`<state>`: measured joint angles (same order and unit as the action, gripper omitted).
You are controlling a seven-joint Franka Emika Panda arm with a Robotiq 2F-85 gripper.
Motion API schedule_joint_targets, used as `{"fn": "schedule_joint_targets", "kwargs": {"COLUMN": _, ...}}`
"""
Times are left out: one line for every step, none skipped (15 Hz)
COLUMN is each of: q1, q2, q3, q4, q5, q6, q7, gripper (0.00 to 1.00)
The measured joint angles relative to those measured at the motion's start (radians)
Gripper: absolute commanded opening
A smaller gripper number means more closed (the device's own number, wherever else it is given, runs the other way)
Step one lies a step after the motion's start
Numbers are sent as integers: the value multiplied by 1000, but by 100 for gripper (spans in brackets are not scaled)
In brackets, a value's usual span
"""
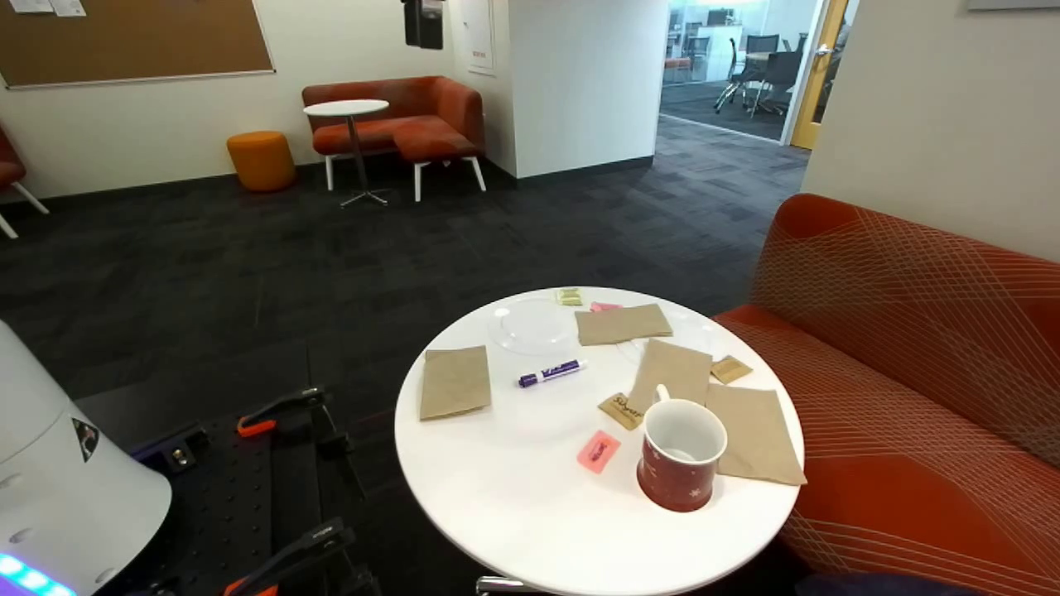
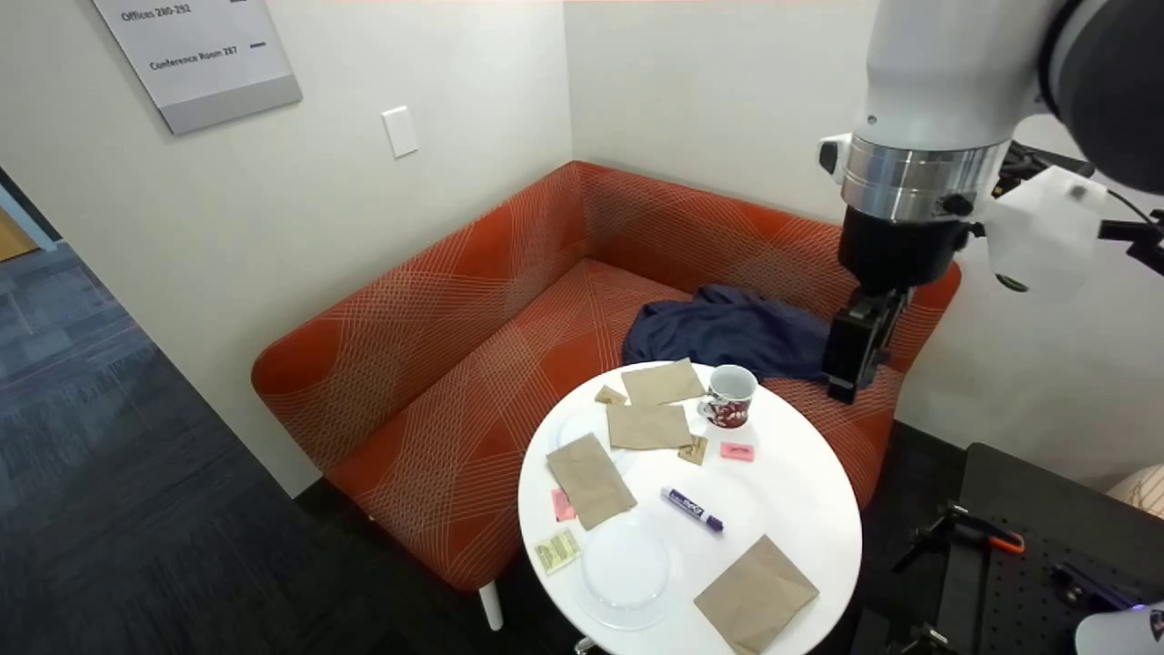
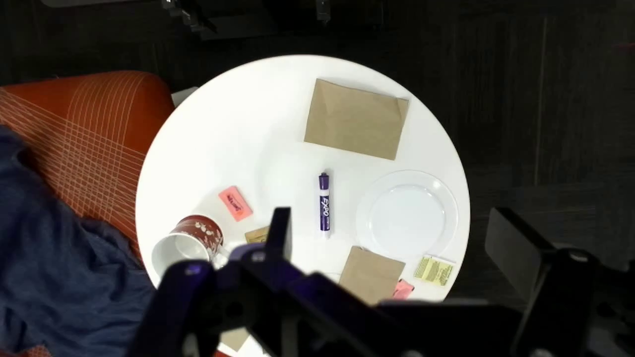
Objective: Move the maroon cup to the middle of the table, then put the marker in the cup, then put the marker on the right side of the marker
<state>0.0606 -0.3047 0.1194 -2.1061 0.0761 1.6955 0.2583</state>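
Maroon cup (image 3: pixel 196 235) came first in the job, and it stood upright near the edge of the table (image 3: pixel 238 119), lower than the fingers (image 3: pixel 282 230) and, in the wrist view, outside the gap between them. The gripper (image 3: pixel 392 223) had hold of nothing; its fingers were spread wide — set, I judged, to straddle something. Seen through that gap, nearer the finger on the cup's side, lay the marker (image 3: pixel 324 206), its length crosswise to the grip, so closing would likely take it by the barrel. It lay close to the middle of the table, and I thought the cup might have to go just beside it. Mouth up, the cup could take the marker later; its handle faced the brown napkins (image 2: pixel 648 428), though I could not tell whether they touched.

The table's round white top lay lower than the fingers, a clear plate (image 3: pixel 407 220) showing between them on the marker's other side and a pink packet (image 3: pixel 236 203) between cup and marker. Past table and fingers, in an exterior view, a red sofa (image 2: pixel 491 391) turned a corner with dark cloth (image 2: pixel 727 329) on its seat. Well beyond the fingers, across dark carpet (image 1: pixel 331 265), stood an orange stool (image 1: pixel 261 163) and a far table (image 1: pixel 346 108) — and farther off, black chairs (image 1: pixel 781 73).
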Motion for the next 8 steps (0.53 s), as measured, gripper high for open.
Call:
{"fn": "schedule_joint_targets", "kwargs": {"q1": -5, "q2": 10, "q3": -16, "q4": 1, "q5": 0, "q6": 21, "q7": -11, "gripper": 100}}
{"fn": "schedule_joint_targets", "kwargs": {"q1": -13, "q2": 18, "q3": -30, "q4": 1, "q5": 0, "q6": 46, "q7": -19, "gripper": 100}}
{"fn": "schedule_joint_targets", "kwargs": {"q1": -20, "q2": 27, "q3": -45, "q4": 1, "q5": 0, "q6": 70, "q7": -20, "gripper": 100}}
{"fn": "schedule_joint_targets", "kwargs": {"q1": -28, "q2": 35, "q3": -58, "q4": 1, "q5": 0, "q6": 91, "q7": -21, "gripper": 100}}
{"fn": "schedule_joint_targets", "kwargs": {"q1": -36, "q2": 43, "q3": -71, "q4": 1, "q5": 0, "q6": 110, "q7": -21, "gripper": 100}}
{"fn": "schedule_joint_targets", "kwargs": {"q1": -44, "q2": 51, "q3": -83, "q4": 1, "q5": 0, "q6": 129, "q7": -22, "gripper": 100}}
{"fn": "schedule_joint_targets", "kwargs": {"q1": -53, "q2": 59, "q3": -95, "q4": 1, "q5": -1, "q6": 147, "q7": -22, "gripper": 100}}
{"fn": "schedule_joint_targets", "kwargs": {"q1": -62, "q2": 66, "q3": -105, "q4": 0, "q5": -1, "q6": 167, "q7": -22, "gripper": 100}}
